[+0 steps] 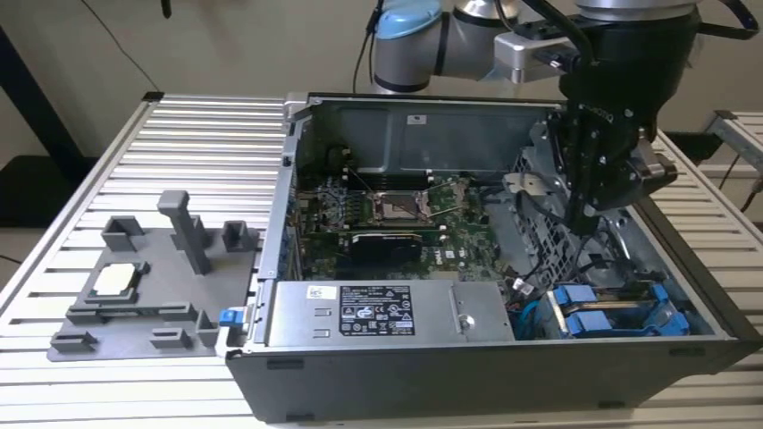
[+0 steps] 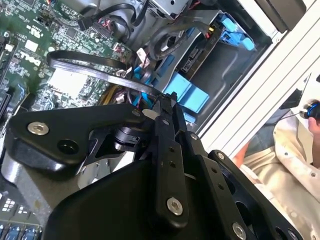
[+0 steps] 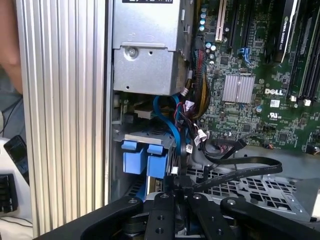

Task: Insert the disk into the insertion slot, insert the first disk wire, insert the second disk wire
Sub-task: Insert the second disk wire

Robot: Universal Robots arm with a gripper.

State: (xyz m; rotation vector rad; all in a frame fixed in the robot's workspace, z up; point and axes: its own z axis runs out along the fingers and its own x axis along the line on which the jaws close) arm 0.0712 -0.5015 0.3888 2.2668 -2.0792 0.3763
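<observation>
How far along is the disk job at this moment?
Done: the blue-framed disk looks seated in the insertion slot. In hand: the gripper is shut on a black wire, near the perforated metal panel. Left: plugging that wire in; whether the other wire is already connected cannot be told.

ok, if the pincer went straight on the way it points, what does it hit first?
Likely the loose cable bundle just past the pincer, which is shut on a black cable; the disk in its blue carrier sits close behind. Depth unclear, so that order is a guess.
</observation>
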